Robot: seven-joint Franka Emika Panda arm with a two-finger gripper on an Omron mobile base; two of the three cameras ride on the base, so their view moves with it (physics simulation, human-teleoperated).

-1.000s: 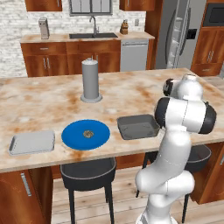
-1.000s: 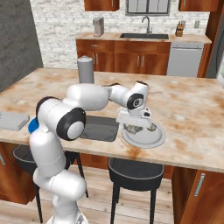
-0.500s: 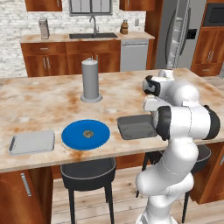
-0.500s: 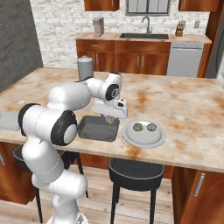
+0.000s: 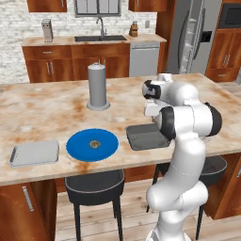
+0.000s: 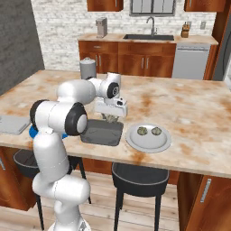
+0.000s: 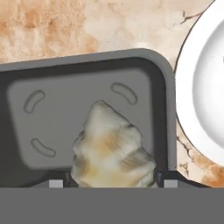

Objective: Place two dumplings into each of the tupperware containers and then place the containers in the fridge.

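Gripper (image 7: 113, 183): clamped on a dumpling (image 7: 111, 146), above the dark container (image 7: 87, 109).
Plate (image 7: 205, 100): at 3 o'clock.
Release: lower first, centre it, then let go.

A marble-patterned island counter (image 5: 47, 101) carries a light grey tupperware container (image 5: 34, 153) at its near left edge, a round blue plate (image 5: 92, 144) beside it with one small dumpling (image 5: 94, 143) at its centre, and a dark grey tupperware container (image 5: 147, 136) further right, partly hidden by the white arm (image 5: 188, 122). A tall grey cylinder (image 5: 98, 86) on a round base stands upright behind the blue plate, well apart from it. Behind the island run wooden cabinets with a sink (image 5: 100, 38) and faucet, a dishwasher (image 5: 144, 59), and at the right the stainless-steel fridge (image 5: 190, 35); two dark stools (image 5: 94, 187) stand below the counter.
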